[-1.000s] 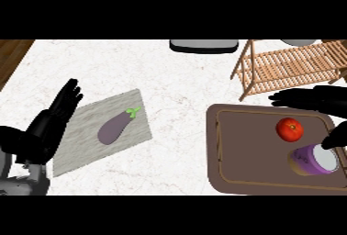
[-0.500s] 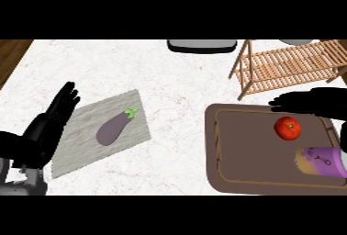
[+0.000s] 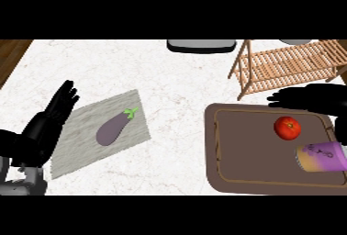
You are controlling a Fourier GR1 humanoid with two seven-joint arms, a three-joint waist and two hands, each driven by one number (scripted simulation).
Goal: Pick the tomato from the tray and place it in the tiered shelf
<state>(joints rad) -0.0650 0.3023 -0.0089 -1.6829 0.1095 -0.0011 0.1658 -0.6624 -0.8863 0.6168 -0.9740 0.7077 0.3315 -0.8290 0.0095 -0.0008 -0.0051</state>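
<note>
Red tomato (image 3: pixel 287 127) on the brown tray (image 3: pixel 211 151), in its far right part, free of either hand; round, slightly taller than wide, so no pointing direction to tell. Just nearer on the same tray, a purple can (image 3: pixel 322 157) on its side, long axis running left to right, paler end toward the left, apart from the tomato. Just beyond the tomato, over the tray's far rim, the right hand (image 3: pixel 308 98), fingers stretched out toward the left, grasping nothing and clear of the tomato. Beyond that hand, the wooden tiered shelf (image 3: pixel 284 64), slatted. Well to the left, a grey mat (image 3: pixel 81 151) on the white counter (image 3: pixel 176 78), bearing a purple eggplant (image 3: pixel 112 130), long axis slanted, green stem toward the upper right. At the left edge, the left hand (image 3: pixel 47 124), released, fingers straight and up, resting along the mat's left side.
</note>
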